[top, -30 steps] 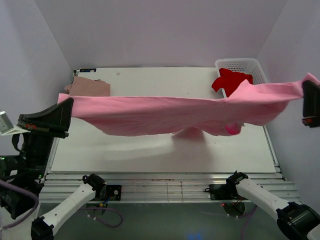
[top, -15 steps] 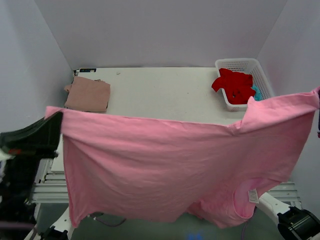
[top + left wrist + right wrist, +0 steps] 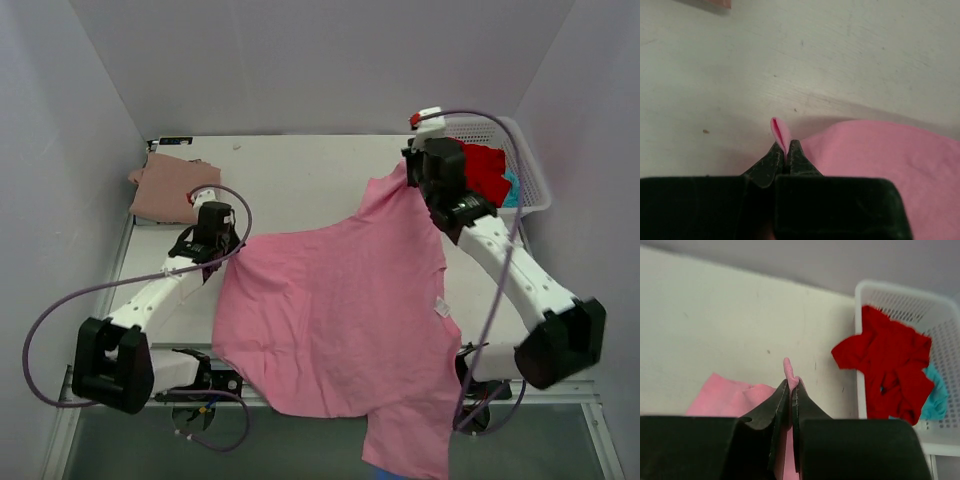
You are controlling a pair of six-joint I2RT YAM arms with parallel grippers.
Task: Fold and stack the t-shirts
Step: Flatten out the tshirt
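While the left gripper and right gripper pinch the bright pink t-shirt spread unfolded beside the white basket, only the dusty rose t-shirt looks folded; the red t-shirt and teal t-shirt sit inside.

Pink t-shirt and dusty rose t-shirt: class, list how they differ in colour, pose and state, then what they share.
Colour: the pink t-shirt is bright, the dusty rose t-shirt muted. Pose: the pink lies spread open; the rose sits folded at the table's far-left corner. State: the left gripper and right gripper pinch the pink; nothing touches the rose. Both are plain cloth.
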